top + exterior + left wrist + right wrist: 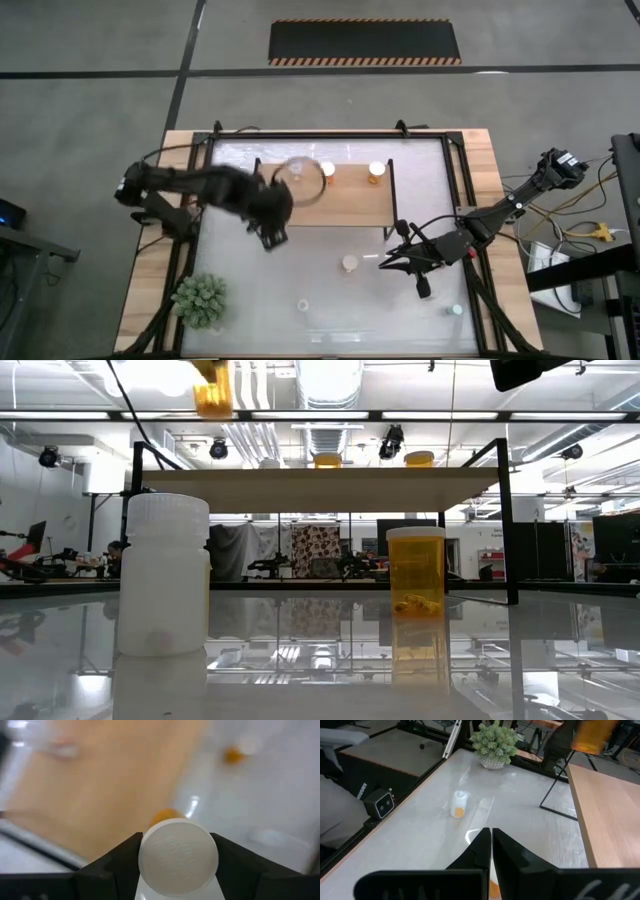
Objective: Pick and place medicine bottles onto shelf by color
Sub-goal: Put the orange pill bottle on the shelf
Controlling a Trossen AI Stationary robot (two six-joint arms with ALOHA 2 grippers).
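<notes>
Left wrist view: orange bottle w/ white cap (178, 856) sits clamped between the left gripper (178, 865) fingers (117, 860), one finger on each side of the cap. Just below it lies the shelf (100, 795), light wood board; orange body peeks out past the cap edge.

High view puts the left gripper (272, 215) over the shelf's (350, 200) left end. Farther along the board from it stand two orange bottles (327, 170) and (376, 171), apart from each other. Low view shows the held bottle (212, 390) hanging above the shelf top (320, 480), not touching it.

Off the shelf, on the white table (330, 300) nearer the front: orange bottle (349, 264) and white bottle (303, 305), both well apart from the left gripper. One more small bottle (456, 310) near the front right corner. Green plant (201, 298) at front left corner.

Right gripper (385, 262) hangs high over the table, just beside the orange bottle; fingers (479, 851) pressed together, holding nothing.
</notes>
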